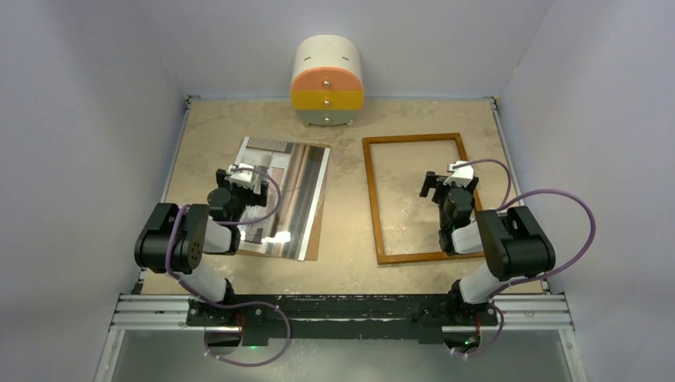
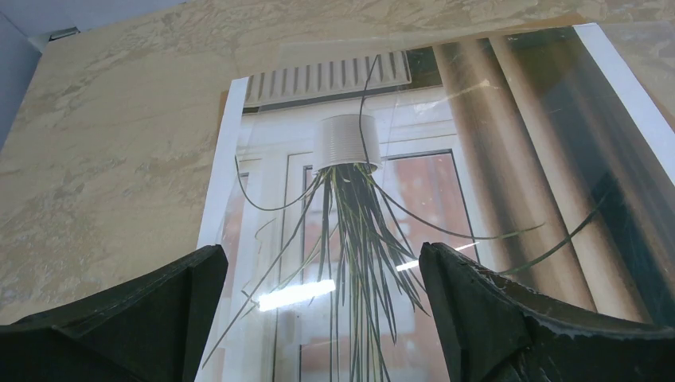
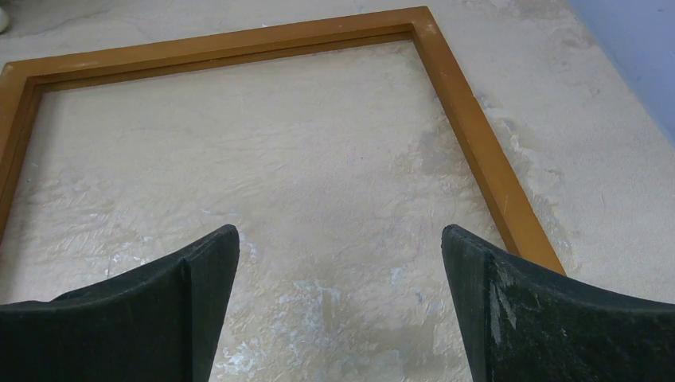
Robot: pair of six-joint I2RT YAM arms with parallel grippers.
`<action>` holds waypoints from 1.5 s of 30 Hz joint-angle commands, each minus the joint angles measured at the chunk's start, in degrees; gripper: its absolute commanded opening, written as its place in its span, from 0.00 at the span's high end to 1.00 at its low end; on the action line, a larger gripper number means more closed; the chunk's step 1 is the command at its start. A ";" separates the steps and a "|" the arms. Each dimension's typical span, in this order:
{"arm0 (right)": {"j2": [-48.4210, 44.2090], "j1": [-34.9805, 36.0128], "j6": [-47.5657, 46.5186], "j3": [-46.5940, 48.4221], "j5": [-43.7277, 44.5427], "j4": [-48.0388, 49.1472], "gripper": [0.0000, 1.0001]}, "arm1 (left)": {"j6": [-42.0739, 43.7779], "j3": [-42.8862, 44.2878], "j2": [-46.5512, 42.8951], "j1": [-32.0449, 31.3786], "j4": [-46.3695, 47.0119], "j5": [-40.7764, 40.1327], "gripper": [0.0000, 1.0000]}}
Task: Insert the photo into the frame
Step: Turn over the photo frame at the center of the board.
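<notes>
Closest to you in the left wrist view, the left gripper (image 2: 321,274) has its jaws spread wide with nothing between them. The photo (image 2: 414,159) lies flat, picture side up, directly beneath that gap. Its white pot sits toward the far end, the long thin leaves run back toward the jaws, and a streak of glare crosses the print just ahead of them. From the wrist view you cannot tell whether the fingertips (image 2: 203,270) touch the print or stand just above it. In the right wrist view, the right gripper (image 3: 338,255) is equally wide open and holds nothing. Only the bare bench (image 3: 318,159) shows between its jaws, inside the frame (image 3: 485,159), whose right rail runs just past the right fingertip. From above, you see the photo (image 1: 290,199) on the left half of the bench (image 1: 350,127), slightly askew. A brown backing board (image 1: 320,227) peeks out along its right edge. The left gripper (image 1: 248,171) is over the print's left portion. The frame (image 1: 371,199) lies flat on the right half, well apart from the photo. The right gripper (image 1: 450,173) is over its opening, near the right rail. A small rounded chest of drawers (image 1: 328,79) in cream, orange and yellow stands at the far edge, between the two.
</notes>
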 commanded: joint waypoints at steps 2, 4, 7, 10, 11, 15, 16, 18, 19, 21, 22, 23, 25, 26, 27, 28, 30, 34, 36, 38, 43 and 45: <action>-0.45 -0.19 -0.67 0.51 -0.04 2.78 0.01 | -0.36 0.79 0.02 0.06 2.29 -0.23 0.00; -0.45 -0.21 -0.67 0.51 -0.08 2.71 0.01 | -0.36 0.83 0.03 0.04 2.27 -0.23 0.00; -0.45 -0.23 -0.67 0.51 -0.08 2.71 0.01 | -0.36 0.91 0.09 0.07 2.19 -0.23 0.00; -0.45 -0.24 -0.67 0.51 -0.09 2.67 0.01 | -0.34 0.91 0.03 0.03 2.01 -0.37 0.00; -0.39 -0.21 -0.37 0.74 -0.23 2.36 0.01 | -0.47 0.86 -0.13 0.06 2.38 -0.33 0.00; -1.29 -0.94 0.67 1.51 1.13 0.58 0.01 | -1.44 9.17 -4.08 0.65 -15.04 -1.52 0.00; -2.65 -0.94 0.98 2.80 4.96 -2.42 0.01 | -0.68 13.87 -4.66 0.76 -24.16 -1.32 0.00; -5.84 -0.87 4.31 12.41 10.75 -25.55 0.01 | 2.06 23.41 -4.14 0.84 -40.89 0.83 0.00; -5.47 -0.90 7.93 19.54 13.27 -37.91 0.01 | 3.27 27.11 -3.82 0.93 -48.03 1.54 0.00; -1.99 -0.85 10.74 32.15 18.56 -56.97 0.01 | 4.69 31.89 -4.51 1.37 -55.93 2.27 0.00; 0.05 -0.78 13.81 36.79 20.92 -63.21 0.01 | 4.56 32.88 -5.49 1.78 -57.63 2.61 0.00; 0.89 -0.91 18.26 39.55 22.75 -67.78 0.01 | 3.64 33.51 -6.57 1.90 -58.46 3.34 0.00; -0.94 -1.49 24.25 40.85 24.28 -70.64 0.01 | 0.76 34.74 -8.46 5.04 -59.37 5.34 0.00; -3.49 -2.57 25.61 39.41 19.38 -68.61 0.01 | -0.22 36.36 -8.65 6.21 -61.11 7.14 0.00; -7.22 -3.81 26.45 37.29 13.81 -65.72 0.01 | -1.05 38.46 -8.38 7.28 -63.81 9.29 0.00; -9.56 -5.45 26.29 35.59 4.69 -62.43 0.01 | -1.80 40.97 -7.78 7.95 -66.72 10.51 0.00; -12.67 -6.11 24.93 33.48 -6.18 -57.32 0.01 | -2.22 45.86 -6.00 8.76 -74.97 11.59 0.00; -8.68 -6.04 25.75 40.64 -14.27 -61.59 0.01 | -1.97 49.74 -4.79 9.07 -78.84 13.56 0.00; -4.06 -6.00 27.21 46.27 -17.03 -68.94 0.01 | -1.95 50.08 -4.97 9.05 -79.39 14.35 0.00; -2.00 -4.79 26.24 48.20 -16.40 -70.42 0.01 | -2.06 50.85 -4.92 9.03 -80.61 14.94 0.00; 0.39 -3.77 28.85 52.32 -12.69 -77.58 0.01 | -1.91 51.86 -5.20 9.03 -82.52 14.52 0.00; 2.15 -0.32 26.47 54.65 -9.59 -80.12 0.01 | -0.69 51.79 -5.18 9.03 -82.93 15.05 0.00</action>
